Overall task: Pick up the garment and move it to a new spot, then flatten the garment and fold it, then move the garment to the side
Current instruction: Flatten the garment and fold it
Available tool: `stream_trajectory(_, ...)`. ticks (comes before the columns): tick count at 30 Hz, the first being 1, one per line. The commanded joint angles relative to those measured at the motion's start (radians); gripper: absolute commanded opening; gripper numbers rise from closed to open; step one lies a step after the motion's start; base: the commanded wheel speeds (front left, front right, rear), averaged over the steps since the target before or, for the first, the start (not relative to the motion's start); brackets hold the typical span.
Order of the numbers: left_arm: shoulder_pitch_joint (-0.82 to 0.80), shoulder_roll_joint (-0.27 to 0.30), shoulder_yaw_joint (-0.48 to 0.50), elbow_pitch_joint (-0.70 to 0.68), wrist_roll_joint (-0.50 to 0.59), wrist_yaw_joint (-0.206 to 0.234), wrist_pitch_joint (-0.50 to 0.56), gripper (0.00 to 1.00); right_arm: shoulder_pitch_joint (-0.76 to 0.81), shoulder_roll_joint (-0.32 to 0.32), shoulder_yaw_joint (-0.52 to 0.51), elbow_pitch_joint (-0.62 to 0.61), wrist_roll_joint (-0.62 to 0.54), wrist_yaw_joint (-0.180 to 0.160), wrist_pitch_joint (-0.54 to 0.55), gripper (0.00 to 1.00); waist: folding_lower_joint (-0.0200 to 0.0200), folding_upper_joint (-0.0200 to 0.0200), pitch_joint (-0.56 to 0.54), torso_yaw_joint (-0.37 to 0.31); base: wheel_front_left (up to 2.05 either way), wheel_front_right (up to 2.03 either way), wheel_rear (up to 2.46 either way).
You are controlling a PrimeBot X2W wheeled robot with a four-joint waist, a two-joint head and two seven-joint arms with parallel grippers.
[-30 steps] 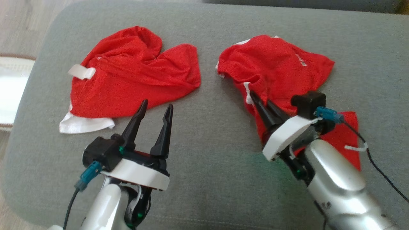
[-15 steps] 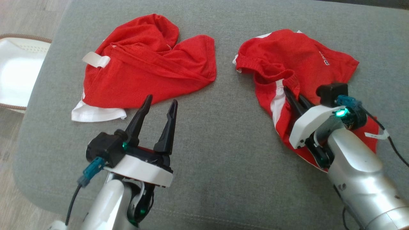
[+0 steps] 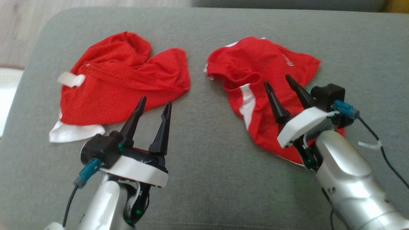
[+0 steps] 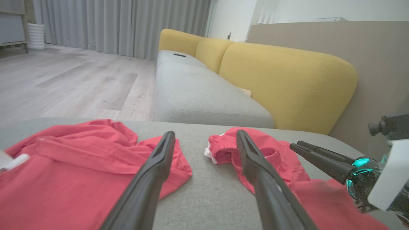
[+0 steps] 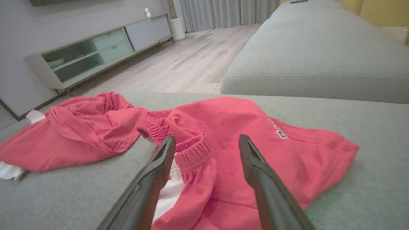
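Observation:
Two crumpled red garments lie on the grey cushion (image 3: 207, 179). The right garment (image 3: 265, 60) has white side stripes and a small logo; it also shows in the right wrist view (image 5: 287, 153) and the left wrist view (image 4: 284, 159). My right gripper (image 3: 277, 80) hovers open over its near part, nothing between the fingers (image 5: 207, 138). The left garment (image 3: 121, 80) has a white hem and tab. My left gripper (image 3: 155, 101) stands open just short of that garment's near edge (image 4: 205, 133).
The cushion's rounded left edge drops to a wooden floor (image 4: 64, 80). A grey and yellow sofa (image 4: 287, 73) stands beyond the cushion. A low cabinet (image 5: 96, 51) lines the far wall. Bare grey cushion lies between the garments and in front of them.
My right gripper was shut on the right garment and has opened, leaving it crumpled on the cushion. The head camera has swung, shifting the whole picture. The left gripper stays open.

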Motion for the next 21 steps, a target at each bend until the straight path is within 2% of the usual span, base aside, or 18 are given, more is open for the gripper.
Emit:
stream_trajectory(1, -0.019, 0.003, 0.041, -0.031, 0.010, -0.002, -0.005, 1.00, 0.025, 0.017, 0.004, -0.039, 0.008, -0.001, -0.019, 1.00, 0.0000, 0.0000, -0.030, -0.038, 0.00, 0.00, 0.00)
stream_trajectory(7, -0.012, 0.003, 0.084, -0.039, 0.027, -0.006, -0.005, 1.00, 0.151, 0.017, -0.120, -0.201, -0.030, -0.001, -0.045, 1.00, 0.0000, 0.0000, -0.065, -0.129, 0.00, 0.00, 0.00)
stream_trajectory(15, -0.012, 0.003, 0.126, -0.038, 0.036, -0.013, -0.005, 1.00, 0.402, 0.084, -0.366, -0.453, -0.158, -0.001, -0.048, 1.00, 0.0000, 0.0000, -0.078, -0.208, 0.00, 0.00, 0.00)
stream_trajectory(21, -0.038, 0.008, 0.122, 0.015, 0.069, -0.021, -0.005, 1.00, 0.495, 0.106, -0.402, -0.516, -0.214, -0.001, -0.048, 1.00, 0.0000, 0.0000, -0.052, -0.243, 0.00, 0.00, 0.00)
